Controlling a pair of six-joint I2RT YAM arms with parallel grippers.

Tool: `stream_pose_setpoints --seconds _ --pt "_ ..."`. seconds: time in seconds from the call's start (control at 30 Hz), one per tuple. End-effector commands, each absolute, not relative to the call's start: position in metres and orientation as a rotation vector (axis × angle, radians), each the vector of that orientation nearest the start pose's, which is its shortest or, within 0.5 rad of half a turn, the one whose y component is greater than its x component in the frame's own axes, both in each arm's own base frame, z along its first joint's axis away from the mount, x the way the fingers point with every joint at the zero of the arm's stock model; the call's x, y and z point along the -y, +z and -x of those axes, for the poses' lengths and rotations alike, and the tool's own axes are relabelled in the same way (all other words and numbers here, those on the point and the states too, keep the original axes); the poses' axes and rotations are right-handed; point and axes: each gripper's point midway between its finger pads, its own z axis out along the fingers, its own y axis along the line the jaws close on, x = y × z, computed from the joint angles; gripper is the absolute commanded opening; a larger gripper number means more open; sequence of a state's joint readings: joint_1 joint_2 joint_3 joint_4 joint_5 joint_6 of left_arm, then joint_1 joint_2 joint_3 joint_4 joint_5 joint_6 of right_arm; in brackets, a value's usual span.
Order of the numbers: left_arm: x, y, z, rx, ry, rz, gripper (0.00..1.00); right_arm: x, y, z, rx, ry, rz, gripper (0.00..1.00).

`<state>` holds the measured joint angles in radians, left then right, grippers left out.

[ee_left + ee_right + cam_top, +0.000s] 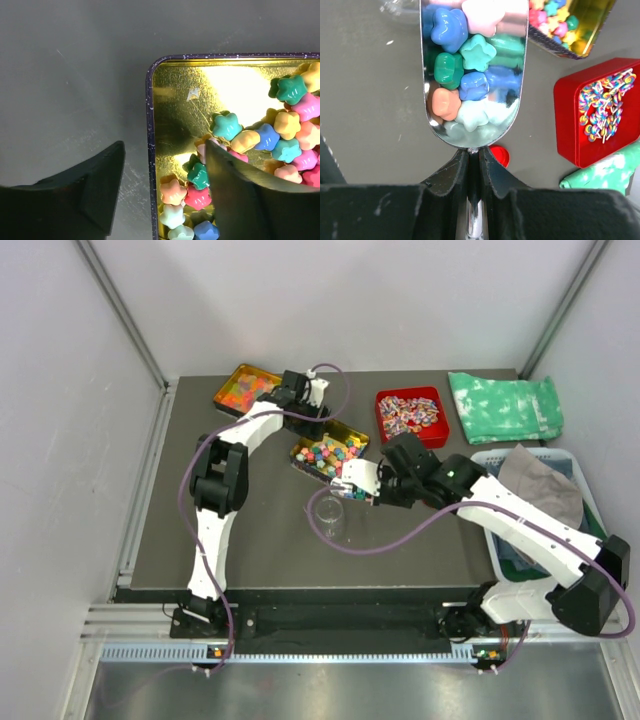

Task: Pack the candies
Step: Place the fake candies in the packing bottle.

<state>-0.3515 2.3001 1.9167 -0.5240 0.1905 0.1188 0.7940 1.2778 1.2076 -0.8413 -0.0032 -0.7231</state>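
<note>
My right claw (473, 156) pinches a scoop (475, 140) heaped with candies (477, 52) beside the seemingly unfilled cup (328, 515), at six o'clock of the tin (175, 100) holding most, left claw (164, 150) spread.

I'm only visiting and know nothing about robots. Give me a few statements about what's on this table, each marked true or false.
1. The scoop in the right jaws is empty. False: it is heaped with candies.
2. The left jaws stand open astride the gold tin's edge. True.
3. The red tray holds striped sweets. True.
4. The green cloth lies inside the gold tin. False: it lies beside the red tray.
</note>
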Motion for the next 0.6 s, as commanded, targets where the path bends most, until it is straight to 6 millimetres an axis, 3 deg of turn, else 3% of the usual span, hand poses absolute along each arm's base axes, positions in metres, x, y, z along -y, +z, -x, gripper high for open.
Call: stream_pose_setpoints --seconds 0.0,0.23,0.57 --pt "0.223 0.103 -0.535 -2.290 -0.364 -0.643 0.81 -0.209 0.214 -0.234 -1.728 -0.018 1.759 0.00" --pt "0.201 0.122 -0.533 -2.285 -0.360 -0.593 0.94 -0.206 0.203 -0.228 -1.724 -0.090 1.838 0.00" --pt "0.160 0.147 -0.520 -2.285 -0.324 -0.515 0.99 -0.208 0.205 -0.236 -1.691 -0.229 1.917 0.00"
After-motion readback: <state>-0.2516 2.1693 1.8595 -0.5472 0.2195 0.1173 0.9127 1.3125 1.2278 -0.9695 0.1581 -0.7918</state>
